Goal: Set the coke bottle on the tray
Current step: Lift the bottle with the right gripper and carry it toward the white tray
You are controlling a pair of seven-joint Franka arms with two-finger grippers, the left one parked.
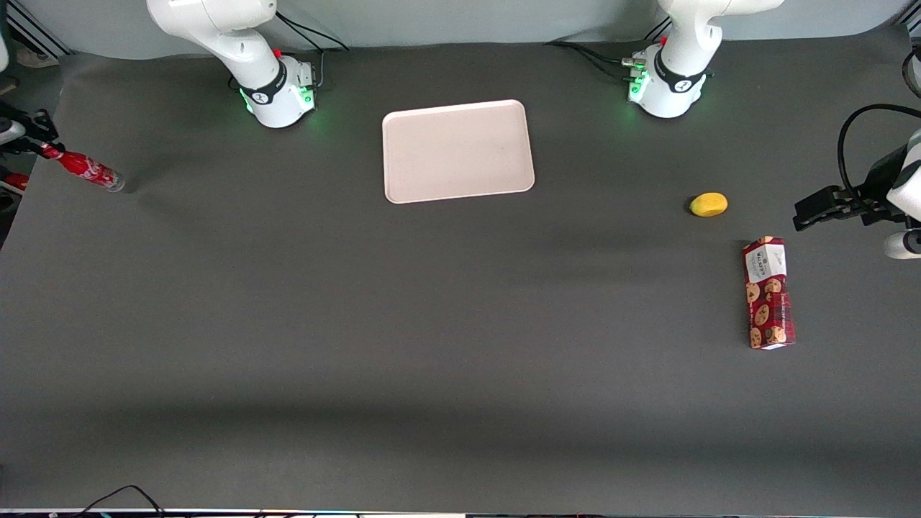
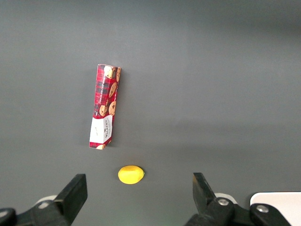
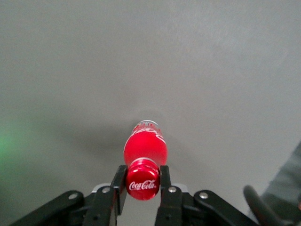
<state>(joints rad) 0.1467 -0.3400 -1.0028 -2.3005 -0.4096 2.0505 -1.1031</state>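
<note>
The coke bottle [image 1: 88, 170] is a slim red bottle with a red cap and silvery base. It hangs tilted at the working arm's end of the table, base down toward the mat. My gripper [image 1: 44, 148] is shut on its cap end. In the right wrist view the gripper [image 3: 142, 181] has both fingers pressed against the red cap of the bottle [image 3: 145, 149]. The pale pinkish-beige tray [image 1: 458, 150] lies flat between the two arm bases, far from the bottle.
A yellow lemon-like fruit [image 1: 708, 204] and a long red cookie box [image 1: 768, 292] lie toward the parked arm's end of the table; both also show in the left wrist view, the fruit [image 2: 130, 174] and the box [image 2: 105, 106]. The arm bases [image 1: 277, 90] stand beside the tray.
</note>
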